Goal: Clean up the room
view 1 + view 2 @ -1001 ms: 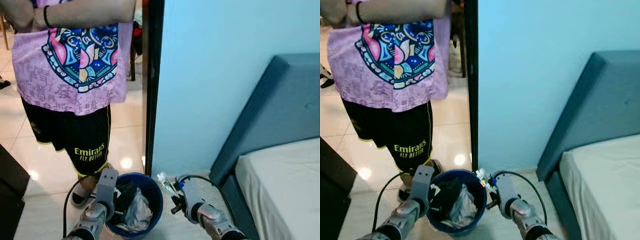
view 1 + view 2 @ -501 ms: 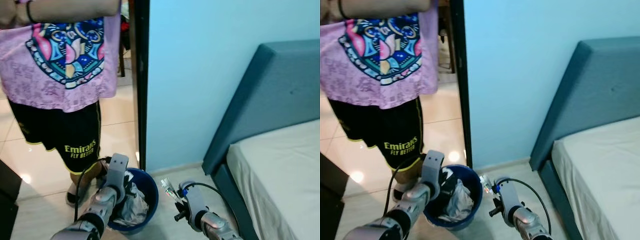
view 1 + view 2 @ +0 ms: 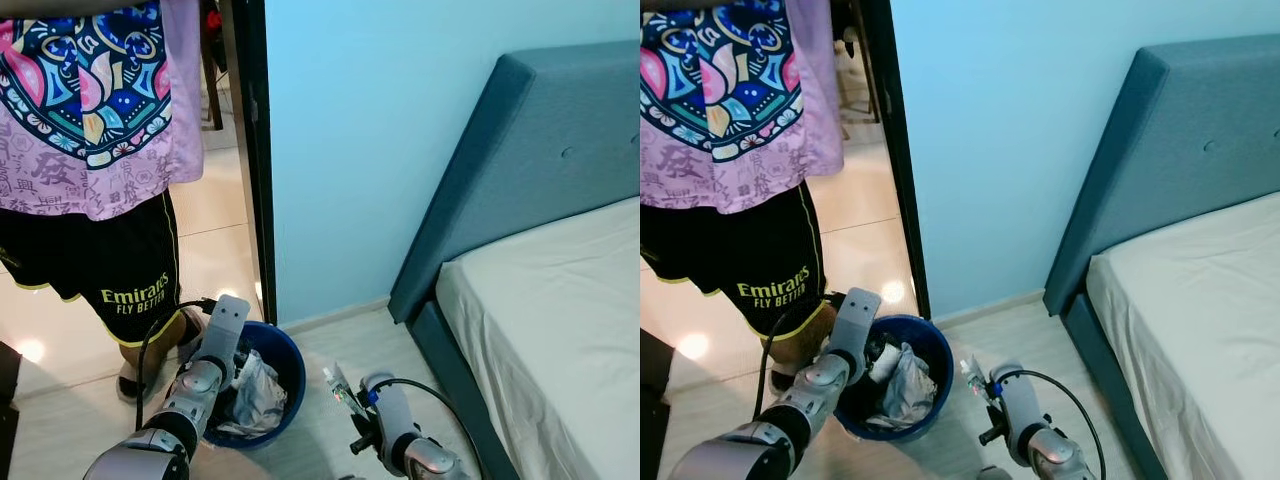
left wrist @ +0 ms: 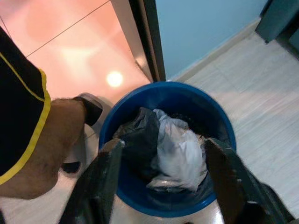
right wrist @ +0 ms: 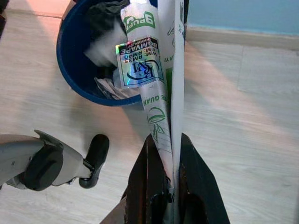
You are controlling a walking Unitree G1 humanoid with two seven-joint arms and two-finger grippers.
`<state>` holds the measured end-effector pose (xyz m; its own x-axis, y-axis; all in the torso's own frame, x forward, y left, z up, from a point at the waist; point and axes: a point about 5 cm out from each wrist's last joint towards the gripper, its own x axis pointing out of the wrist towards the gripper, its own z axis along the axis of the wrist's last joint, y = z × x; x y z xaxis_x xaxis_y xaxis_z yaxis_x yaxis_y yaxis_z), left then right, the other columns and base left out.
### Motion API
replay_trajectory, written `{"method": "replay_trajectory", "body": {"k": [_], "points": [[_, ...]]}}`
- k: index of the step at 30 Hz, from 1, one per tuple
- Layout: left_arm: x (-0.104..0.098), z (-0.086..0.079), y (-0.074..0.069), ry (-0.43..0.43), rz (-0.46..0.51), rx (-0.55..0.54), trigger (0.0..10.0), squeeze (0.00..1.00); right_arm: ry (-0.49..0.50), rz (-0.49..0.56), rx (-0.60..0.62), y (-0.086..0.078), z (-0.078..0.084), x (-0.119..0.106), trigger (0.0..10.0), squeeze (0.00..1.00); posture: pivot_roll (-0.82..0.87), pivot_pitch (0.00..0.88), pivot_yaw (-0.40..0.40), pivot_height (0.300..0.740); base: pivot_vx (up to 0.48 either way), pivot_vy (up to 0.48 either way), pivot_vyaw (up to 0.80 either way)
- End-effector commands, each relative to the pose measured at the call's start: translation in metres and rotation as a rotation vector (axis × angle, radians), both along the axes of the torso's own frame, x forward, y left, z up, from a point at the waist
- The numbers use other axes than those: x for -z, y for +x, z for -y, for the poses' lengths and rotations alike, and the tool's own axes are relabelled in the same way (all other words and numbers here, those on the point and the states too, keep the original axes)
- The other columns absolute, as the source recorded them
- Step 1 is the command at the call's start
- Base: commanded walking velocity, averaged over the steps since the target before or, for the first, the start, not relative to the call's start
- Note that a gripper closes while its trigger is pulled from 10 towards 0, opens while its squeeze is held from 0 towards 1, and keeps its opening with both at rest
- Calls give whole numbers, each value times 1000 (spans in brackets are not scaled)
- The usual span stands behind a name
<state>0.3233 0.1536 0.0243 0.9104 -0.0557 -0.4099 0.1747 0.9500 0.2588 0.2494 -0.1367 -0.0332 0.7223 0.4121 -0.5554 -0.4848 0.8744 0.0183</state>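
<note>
Left eye view, bin: a blue bin [image 3: 285, 375] on the pale floor by the dark door frame [image 3: 250, 160], part full of crumpled white and dark refuse [image 3: 252, 395].
Left eye view, left arm: the left gripper [image 3: 226, 322] reaches over the bin's near rim.
Left eye view, right arm: the right gripper [image 3: 345, 388] is low over the floor, just beside the bin on the bed's side, with a wrapper [image 3: 338, 381] sticking out of it.
Left eye view, surroundings: a person [image 3: 95, 150] in a patterned shirt and black shorts stands in the doorway behind the bin; a bed [image 3: 560, 340] with a blue-grey headboard is at the right.

Right eye view: same layout; the wrapper's tip is near the bin rim but outside it.

Left wrist view, left gripper: fingers [image 4: 105, 179] spread wide apart, straddling the bin mouth, with nothing between them.
Left wrist view, contents: white plastic and dark cloth piled inside the bin; the person's leg and sandal are just beside its wall.

Right wrist view, right gripper: fingers [image 5: 149, 186] pinched tight on the lower end of the long printed wrapper, which points toward the bin.

Progress, judged: some rubbish is already binned; the wrapper is picked up but not yet dropped in.
Remaining, judged: carry the wrapper over the rim and let go.
</note>
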Motion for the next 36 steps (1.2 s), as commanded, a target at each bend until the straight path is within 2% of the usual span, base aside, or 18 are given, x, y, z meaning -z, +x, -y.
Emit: {"method": "replay_trajectory", "body": {"k": [1,7,8,9,13,15,16,17,18,19,22,24,25,27,28,30,34,36], "points": [[8,-9,-6,37,-43,-16,10000,1000,5,-24,8,-7,0,6,10000,0,-283,247,-30,740,0,0,0],[10,-13,-9,40,-43,-36,10000,1000,-2,-15,9,-4,0,3,10000,0,-277,235,-29,740,0,0,0],[10,-13,-9,14,-41,-45,10000,1000,-8,-7,5,-2,0,2,10000,0,-269,224,-28,740,0,0,0],[9,-12,-9,-18,-27,-48,10000,0,-7,4,0,2,0,-1,10000,0,-244,215,-30,740,0,0,0],[7,-11,-8,-61,1,-46,10000,0,2,20,-12,10,-3,-7,10000,0,-217,212,-33,740,0,0,0],[5,-11,-8,-80,22,-49,10000,0,8,23,-29,15,-7,-11,10000,0,-184,211,-36,740,0,0,0],[3,-14,-8,-94,53,-61,10000,0,4,33,-67,23,-15,-17,10000,0,-147,208,-41,740,0,0,0],[3,-14,-8,-94,53,-61,10000,0,4,33,-67,23,-15,-17,10000,0,-147,208,-41,740,0,0,0],[2,-19,-9,-103,85,-83,10000,0,-11,43,-97,31,-23,-23,10000,0,-110,205,-48,740,0,0,0],[2,-19,-9,-103,85,-83,10000,0,-11,43,-97,31,-23,-23,10000,0,-110,205,-48,740,0,0,0],[1,-38,-16,-131,154,-170,10000,0,-28,56,-132,49,-41,-38,10000,0,-38,203,-62,740,0,0,0],[2,-48,-23,-126,187,-214,10000,0,-44,66,-181,55,-53,-45,10000,0,-8,207,-69,740,0,0,0],[2,-48,-23,-126,187,-214,10000,0,-44,66,-181,55,-53,-45,10000,0,-8,207,-69,740,0,0,0],[5,-55,-32,-104,216,-229,10000,0,-91,86,-251,60,-65,-52,10000,0,37,214,-86,740,0,0,0],[5,-55,-32,-104,216,-229,10000,0,-91,86,-251,60,-65,-52,10000,0,37,214,-86,740,0,0,0],[8,-56,-39,-89,234,-223,10000,0,-150,114,-287,65,-71,-57,10000,0,55,222,-93,740,0,0,0],[12,-56,-48,-79,250,-214,10000,0,-224,149,-290,71,-75,-64,10000,0,74,232,-100,740,0,0,0],[16,-56,-57,-81,251,-218,10000,0,-279,197,-261,80,-75,-73,10000,0,96,254,-110,740,0,0,0]]}}
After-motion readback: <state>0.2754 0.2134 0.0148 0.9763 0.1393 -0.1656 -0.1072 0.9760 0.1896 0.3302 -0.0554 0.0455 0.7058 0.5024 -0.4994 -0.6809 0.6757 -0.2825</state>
